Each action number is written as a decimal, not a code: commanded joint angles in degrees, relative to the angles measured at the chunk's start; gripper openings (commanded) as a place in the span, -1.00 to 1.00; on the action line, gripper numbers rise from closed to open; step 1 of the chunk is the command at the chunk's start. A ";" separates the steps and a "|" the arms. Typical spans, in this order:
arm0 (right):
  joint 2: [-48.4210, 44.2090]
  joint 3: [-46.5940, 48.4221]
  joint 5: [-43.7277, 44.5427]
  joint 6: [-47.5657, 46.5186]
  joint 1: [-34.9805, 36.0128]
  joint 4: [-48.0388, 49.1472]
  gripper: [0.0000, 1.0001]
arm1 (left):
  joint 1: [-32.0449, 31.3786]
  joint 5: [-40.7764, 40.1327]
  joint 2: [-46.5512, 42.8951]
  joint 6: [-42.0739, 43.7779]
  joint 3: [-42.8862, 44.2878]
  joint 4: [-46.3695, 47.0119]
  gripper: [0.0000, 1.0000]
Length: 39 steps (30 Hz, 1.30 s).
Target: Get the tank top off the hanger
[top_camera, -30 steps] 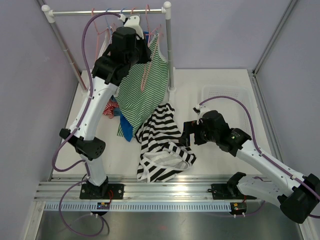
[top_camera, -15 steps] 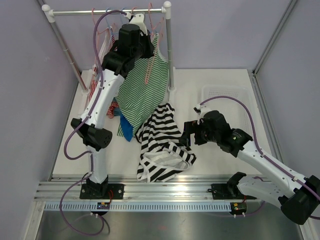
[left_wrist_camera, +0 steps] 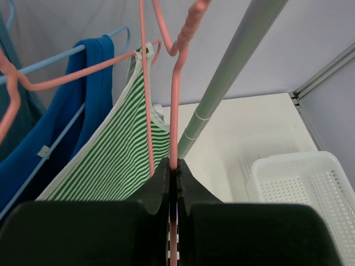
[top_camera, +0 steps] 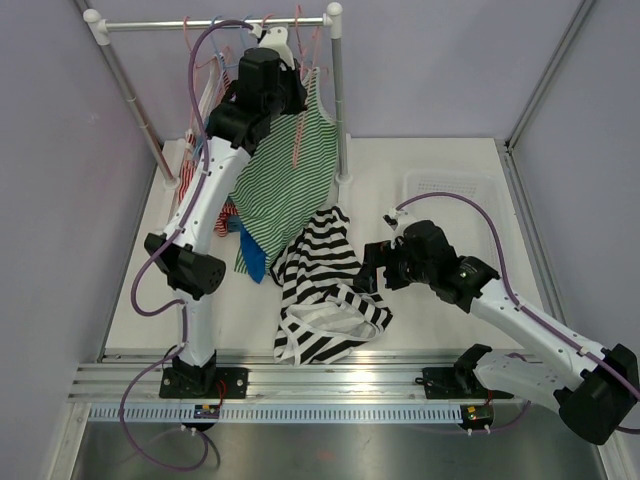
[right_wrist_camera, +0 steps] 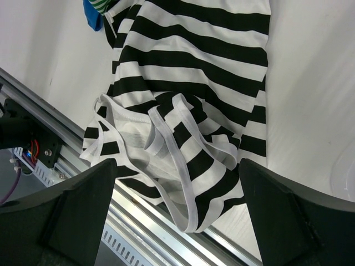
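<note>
Top external view: a white desk [top_camera: 430, 160] sits inside lilac walls [top_camera: 450, 60], with a ribbed aluminium track [top_camera: 330, 385] along its near edge carrying both arm bases. At the far left a clothes rail [top_camera: 150, 24] spans two white-capped posts. A white perforated basket [top_camera: 450, 178] rests on the right part of the desk, partly behind the right arm. A black-and-white striped top [top_camera: 320, 290] lies crumpled on the desk near the middle.

The green striped tank top [top_camera: 290, 180] hangs from the rail on a pink hanger [left_wrist_camera: 175, 100], one strap over the hanger's arm, beside a blue garment [left_wrist_camera: 83, 100] on a blue hanger. A red-striped garment [top_camera: 186, 178] shows behind the left arm.

The left fingers [left_wrist_camera: 163, 180] are pressed together on the pink hanger's wire just below its hook. The right fingers [right_wrist_camera: 77, 216] are spread wide above the black-and-white top, gripping nothing.

Compared with a second ago, the left gripper has moved right and slightly down and the arm's elbow sits higher and further right; since half a second ago it has hardly shifted. The right arm has edged slightly left. Both tops lie as before.
</note>
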 commanded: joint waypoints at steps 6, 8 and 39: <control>-0.07 -0.69 -2.89 1.95 0.15 4.26 0.99 | 0.71 -1.69 2.11 1.72 6.30 4.69 -1.00; -0.86 -1.13 -2.89 2.04 0.15 4.09 0.99 | 0.71 -1.42 2.38 1.81 5.97 5.82 -1.00; -6.58 -1.92 -2.37 0.90 0.15 1.28 0.99 | 0.18 3.94 -0.69 -5.66 3.16 -6.21 -0.31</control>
